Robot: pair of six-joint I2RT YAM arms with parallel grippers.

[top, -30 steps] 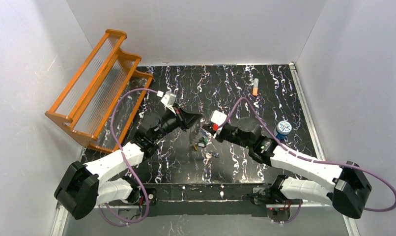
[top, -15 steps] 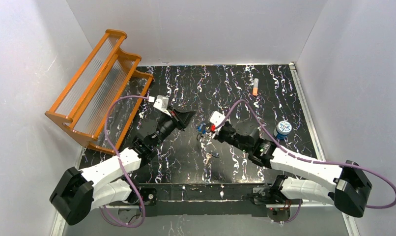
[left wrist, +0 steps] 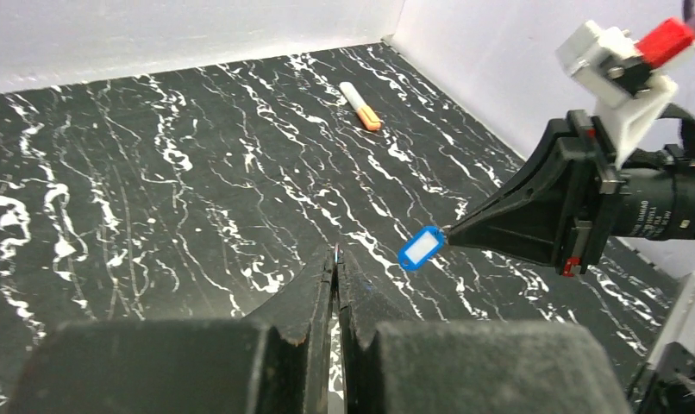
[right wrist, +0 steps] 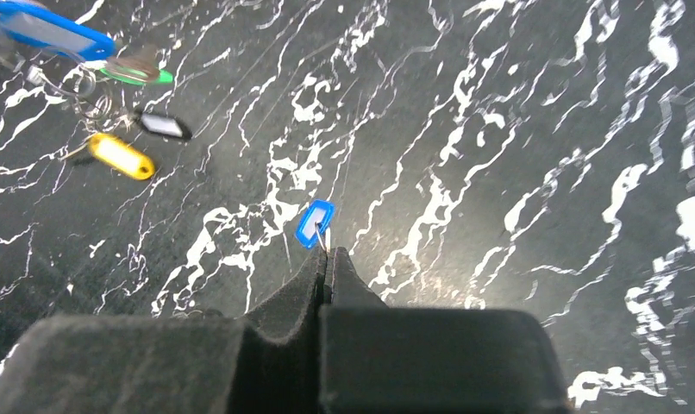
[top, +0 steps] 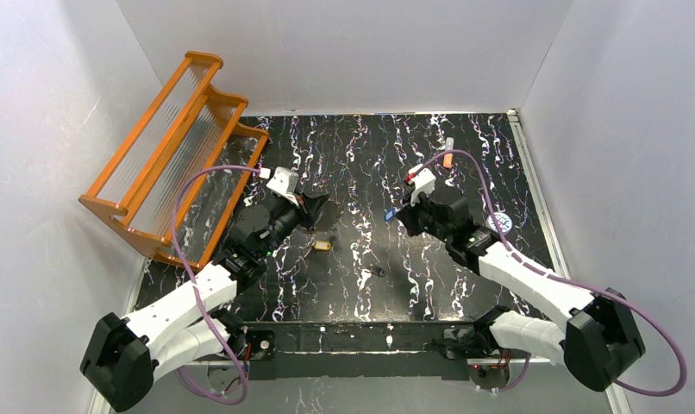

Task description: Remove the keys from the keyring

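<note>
Right gripper [right wrist: 325, 257] is pinched tight, fingers together on a blue-headed key [right wrist: 315, 222], which sticks out just past the fingertips. From the left wrist camera it is the same: the blue head [left wrist: 421, 247] sits right at the point of the right gripper's closed fingers, though whether it clears the black marbled table [top: 465, 285] I cannot tell. From above, that key [top: 389, 213] is right of centre, touching the right gripper's tip. The left gripper [top: 320, 201] is well apart from it to the left, the two tips facing each other across a gap. The left gripper's fingers [left wrist: 322, 285] are pressed together too, and its own camera shows a thin bit of metal at their tips. Now the other keys: in the right wrist view they hang in a loose bunch well up and left of the fingers, with a yellow-headed key [right wrist: 120, 156], a black-headed key [right wrist: 165, 126], a green-headed key [right wrist: 137, 69] and a second blue head [right wrist: 46, 28] at the frame's corner. Thin grey wire [right wrist: 85, 86] runs among them; whether that is the keyring, I cannot tell. From above, the yellow-headed key hangs in the air just on the near side of the left gripper. The orange-and-white tube [top: 448, 155] lies at the far right and the orange rack [top: 167, 142] stands far left.
</note>
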